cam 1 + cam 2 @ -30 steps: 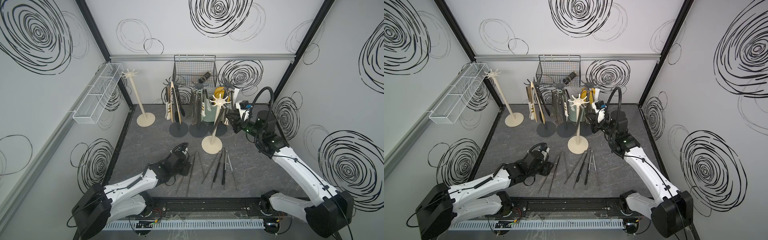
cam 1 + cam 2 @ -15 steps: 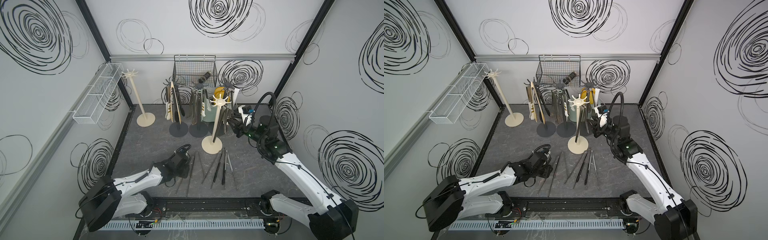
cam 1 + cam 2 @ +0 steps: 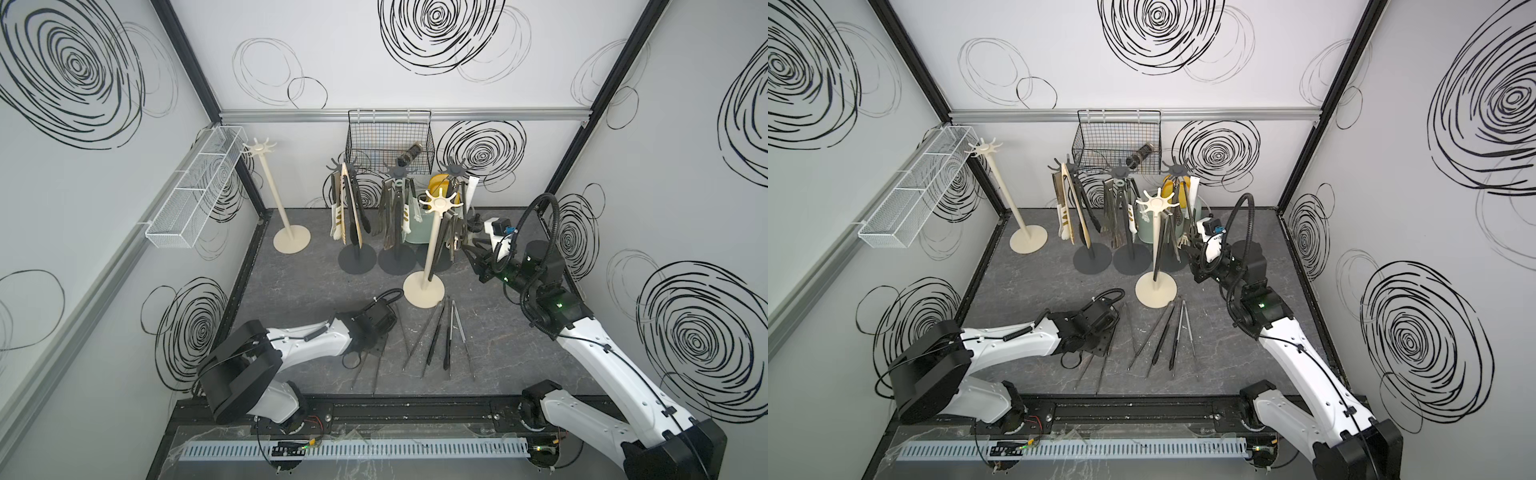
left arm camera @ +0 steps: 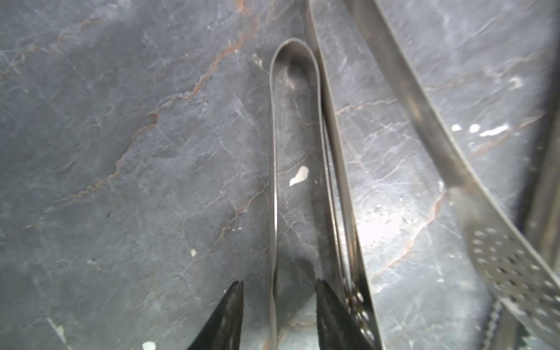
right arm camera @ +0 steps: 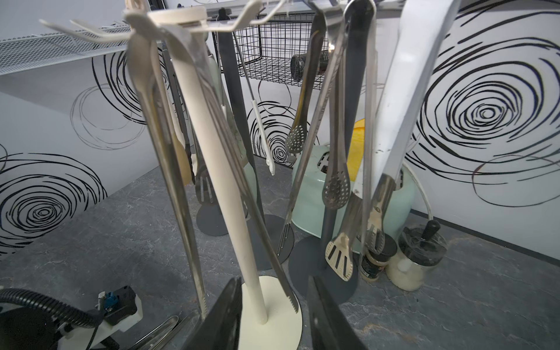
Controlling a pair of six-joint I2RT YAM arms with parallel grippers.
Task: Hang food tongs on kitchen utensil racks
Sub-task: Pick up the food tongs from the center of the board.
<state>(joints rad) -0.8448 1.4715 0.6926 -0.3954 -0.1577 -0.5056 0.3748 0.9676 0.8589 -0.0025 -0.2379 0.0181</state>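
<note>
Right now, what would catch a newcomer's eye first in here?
The dark racks at the back centre stand out, crowded with hanging tongs, and the front cream rack just ahead of them is loaded too. Next come the loose tongs lying in a row on the table at the front, and the bare cream rack alone at back left.

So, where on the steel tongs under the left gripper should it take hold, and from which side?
Come straight down from above: the steel tongs lie on their side on the table, arms side by side. Grip mid-length across both arms, leaving the looped end free for a hook. The left gripper, open, seems to straddle only one arm.
</note>
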